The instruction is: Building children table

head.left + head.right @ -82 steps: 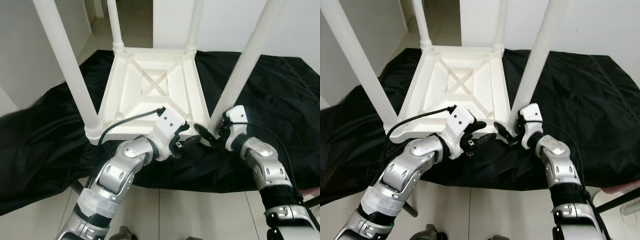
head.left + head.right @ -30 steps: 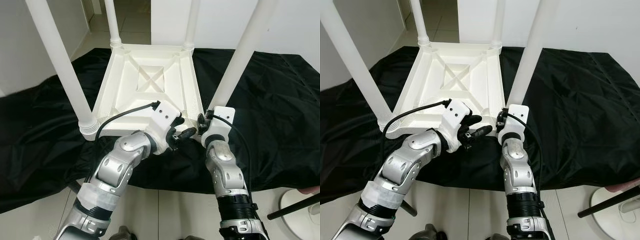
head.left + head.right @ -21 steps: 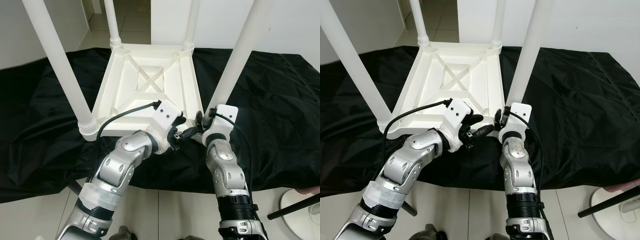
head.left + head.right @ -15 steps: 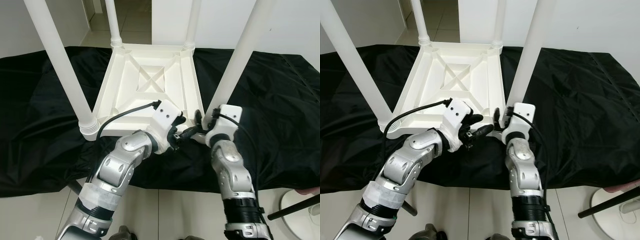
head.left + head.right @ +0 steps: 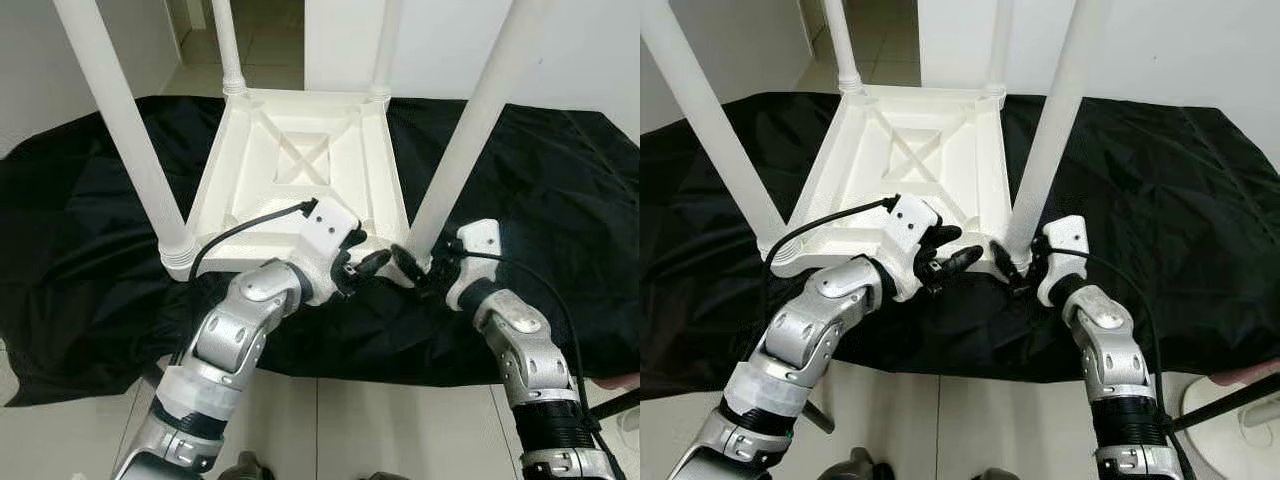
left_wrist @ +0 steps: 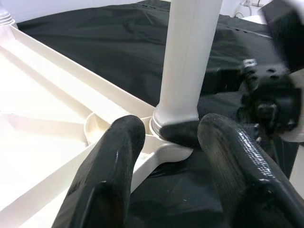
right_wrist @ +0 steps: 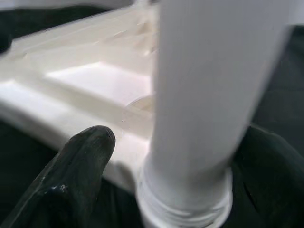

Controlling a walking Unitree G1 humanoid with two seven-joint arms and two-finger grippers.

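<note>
- Four white legs stand up from the upturned children's table (image 5: 300,165), which lies on a black cloth (image 5: 90,230) on a work table.
- Right end effector (image 5: 1025,268) is just to the right of the near right leg (image 5: 455,150); its fingers (image 7: 78,164) are spread around the leg's base, apparently not clamping.
- Left end effector (image 5: 368,262) sits open beside the same corner, gripping nothing.
- My guess: this last leg is being seated or checked.

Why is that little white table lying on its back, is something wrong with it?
Nothing looks broken. The table lies upside down on a black cloth, all four legs up. Both grippers, the left gripper and right gripper, sit at the near right leg.
</note>
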